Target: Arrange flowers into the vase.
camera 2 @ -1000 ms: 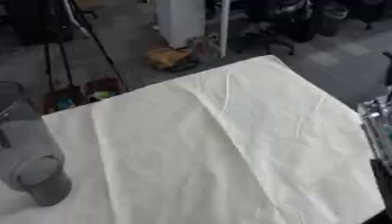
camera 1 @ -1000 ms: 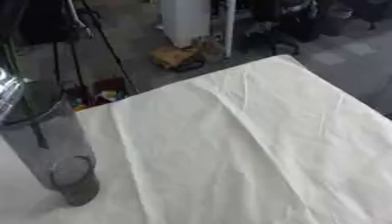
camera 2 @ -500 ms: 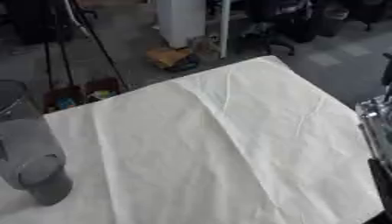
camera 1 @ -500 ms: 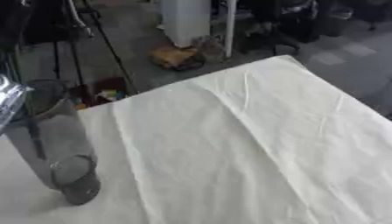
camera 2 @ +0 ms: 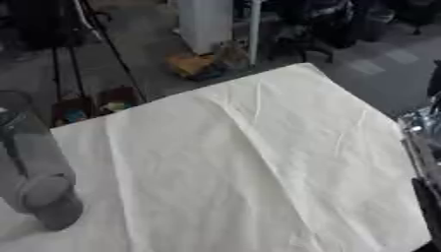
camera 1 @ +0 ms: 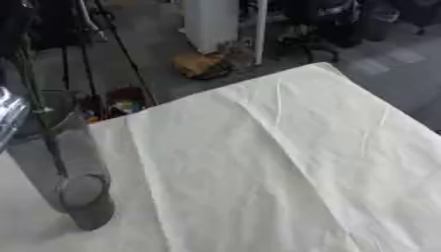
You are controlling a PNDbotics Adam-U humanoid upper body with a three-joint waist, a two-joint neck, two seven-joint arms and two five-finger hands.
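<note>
A tall clear glass vase [camera 1: 69, 167] stands on the white tablecloth [camera 1: 284, 162] at the left; its thick round base [camera 2: 47, 199] also shows in the right eye view. A thin dark stem [camera 1: 45, 123] runs down inside the vase from above its rim; its top is lost against the dark background. No flower head can be made out. A silver part of my left arm or hand [camera 1: 7, 118] pokes in at the left edge beside the vase's upper half. A silver and black part of my right arm [camera 2: 422, 142] shows at the right edge, off the cloth.
The cloth-covered table lies askew, its far corner [camera 1: 323, 66] at the upper right. Beyond the far edge is a grey floor with a white column [camera 1: 211, 22], tripod legs [camera 1: 112, 34], a yellow object [camera 1: 198, 64] and a small red bin [camera 1: 125, 101].
The dark stem in the vase has shifted slightly to the right. The silver part at the left edge sits a little lower. The vase stays where it was.
</note>
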